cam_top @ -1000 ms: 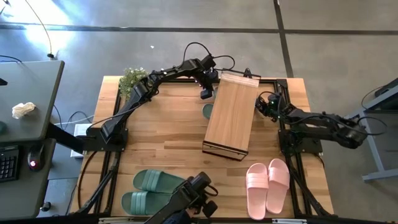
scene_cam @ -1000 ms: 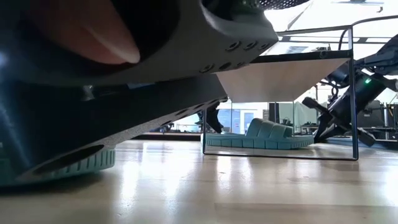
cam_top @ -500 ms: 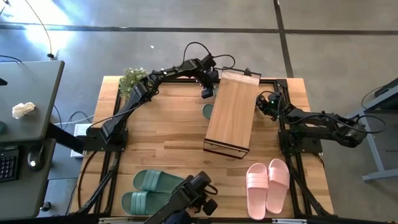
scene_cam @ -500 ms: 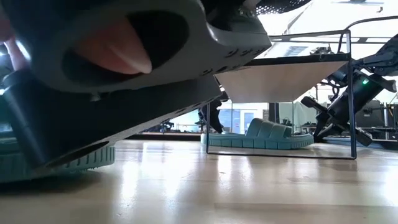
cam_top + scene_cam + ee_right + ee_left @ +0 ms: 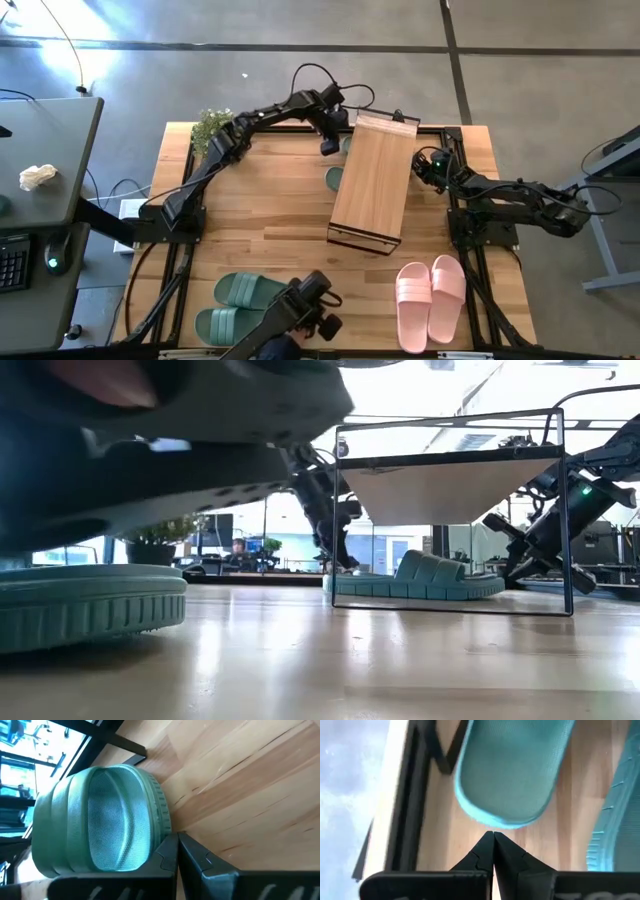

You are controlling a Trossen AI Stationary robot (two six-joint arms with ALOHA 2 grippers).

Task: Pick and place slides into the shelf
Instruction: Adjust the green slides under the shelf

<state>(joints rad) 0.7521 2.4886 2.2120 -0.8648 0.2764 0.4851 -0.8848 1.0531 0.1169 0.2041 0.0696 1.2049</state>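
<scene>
Green slide (image 5: 334, 178) mostly under shelf (image 5: 372, 180)

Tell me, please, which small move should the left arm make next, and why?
Probably move the left gripper away from the shelf. Its fingers are shut, with the tips just short of the rim of a muted green rubbery slide near the light-wood shelf. They are already drawing back from it.

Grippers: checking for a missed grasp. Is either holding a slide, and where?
Nothing is held. The left gripper is shut, empty, short of a green slide; the right gripper is shut beside another slide.
</scene>
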